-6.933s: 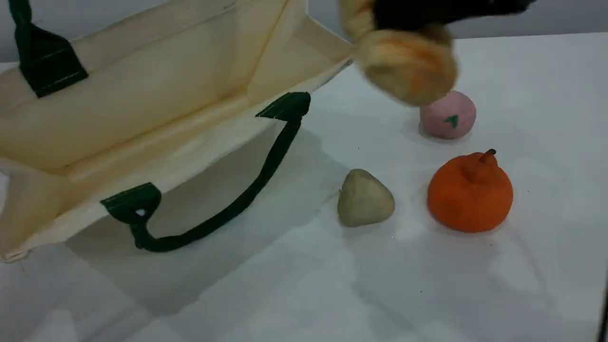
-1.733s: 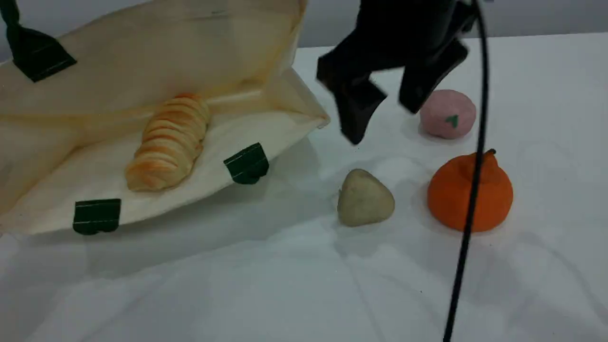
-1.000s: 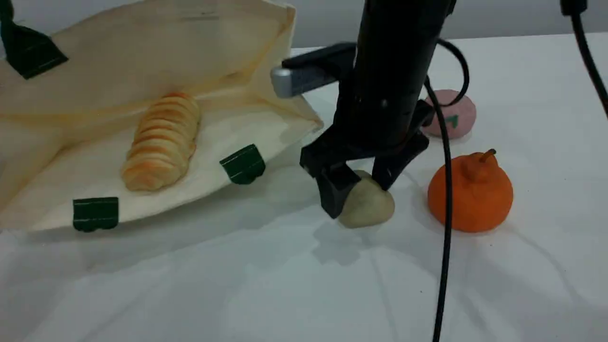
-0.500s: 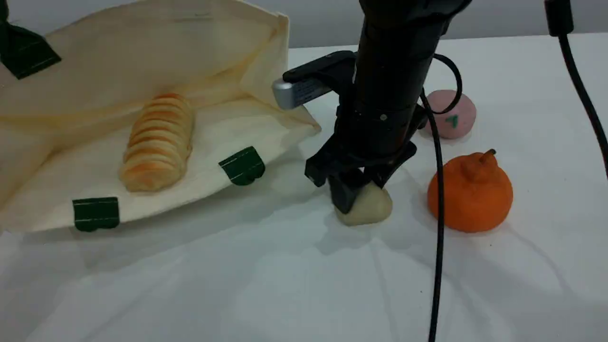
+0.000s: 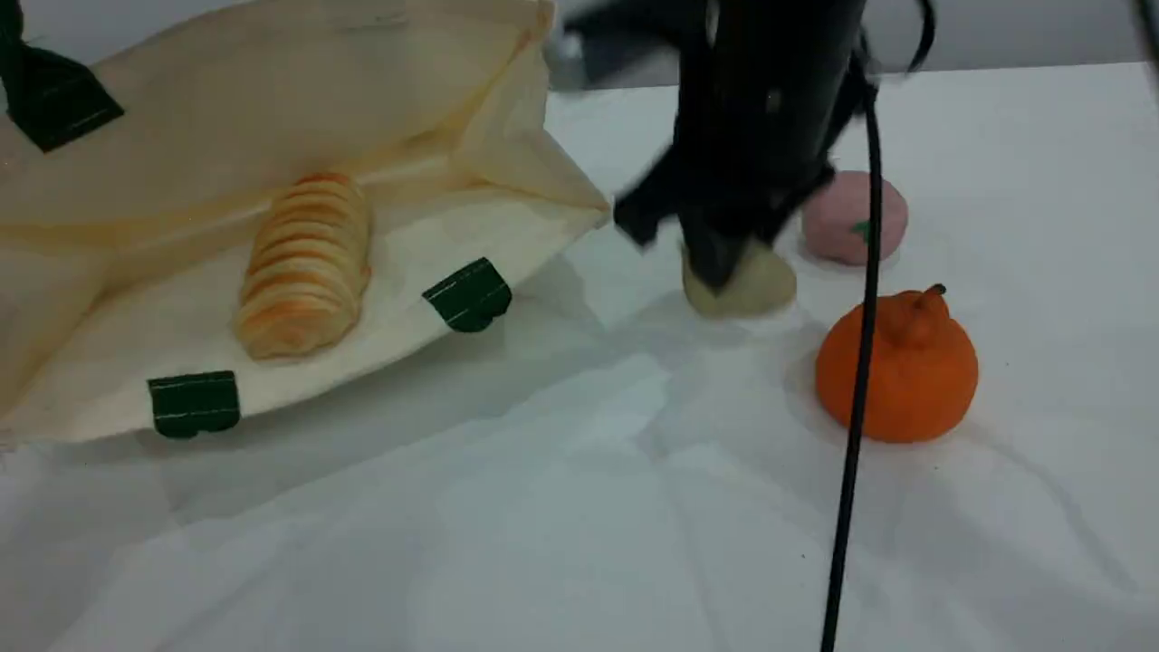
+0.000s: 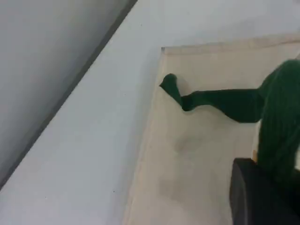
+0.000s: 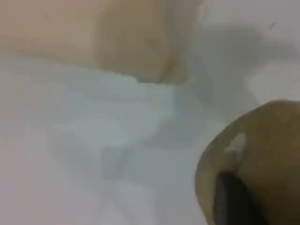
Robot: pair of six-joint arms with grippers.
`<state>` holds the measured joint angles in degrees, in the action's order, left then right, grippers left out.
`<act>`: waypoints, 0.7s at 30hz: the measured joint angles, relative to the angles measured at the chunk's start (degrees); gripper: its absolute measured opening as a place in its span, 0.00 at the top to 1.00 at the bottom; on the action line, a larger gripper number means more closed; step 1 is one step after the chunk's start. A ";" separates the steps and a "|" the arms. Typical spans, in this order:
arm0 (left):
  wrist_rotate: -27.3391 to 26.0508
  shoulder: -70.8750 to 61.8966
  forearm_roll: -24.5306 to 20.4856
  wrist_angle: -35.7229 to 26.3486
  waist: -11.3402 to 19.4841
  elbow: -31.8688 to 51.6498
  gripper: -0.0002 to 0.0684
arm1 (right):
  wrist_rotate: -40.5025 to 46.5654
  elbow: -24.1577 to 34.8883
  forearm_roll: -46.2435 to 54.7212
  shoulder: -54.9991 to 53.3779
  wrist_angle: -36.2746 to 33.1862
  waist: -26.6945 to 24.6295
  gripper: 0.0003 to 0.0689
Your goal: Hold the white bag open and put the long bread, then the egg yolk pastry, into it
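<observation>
Scene view: my right gripper [image 5: 738, 258] pinches the pastry [image 5: 756, 285] clear of the bench [image 5: 579, 507]. The bag [image 5: 272, 118] gapes to its left, with the bread [image 5: 303, 267] lying inside, end-on to the mouth. Half a second ago the pastry sat on the bench.

Left wrist view: my left gripper [image 6: 262, 197] clamps the strap [image 6: 225, 104].

Right wrist view: pastry close, bag ahead.

Cloth bag [image 5: 272, 100], matt pastry [image 5: 759, 288]
</observation>
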<state>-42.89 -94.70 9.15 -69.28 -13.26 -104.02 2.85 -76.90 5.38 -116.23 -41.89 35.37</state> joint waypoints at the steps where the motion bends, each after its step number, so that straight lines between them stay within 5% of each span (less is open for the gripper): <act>1: 0.00 0.00 -0.05 0.11 0.00 0.00 0.88 | 0.07 0.00 0.00 1.42 0.08 0.00 0.73; 11: -0.05 0.00 -0.17 0.52 0.00 0.00 0.88 | 0.71 7.07 -5.38 18.29 7.27 3.86 0.73; 21: 0.01 0.00 -0.05 0.57 0.00 0.00 0.88 | 1.66 21.66 -10.54 20.96 31.96 17.82 0.74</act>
<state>-42.88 -94.70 9.10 -68.71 -13.26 -104.02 4.51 -55.24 -5.16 -95.26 -9.93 53.19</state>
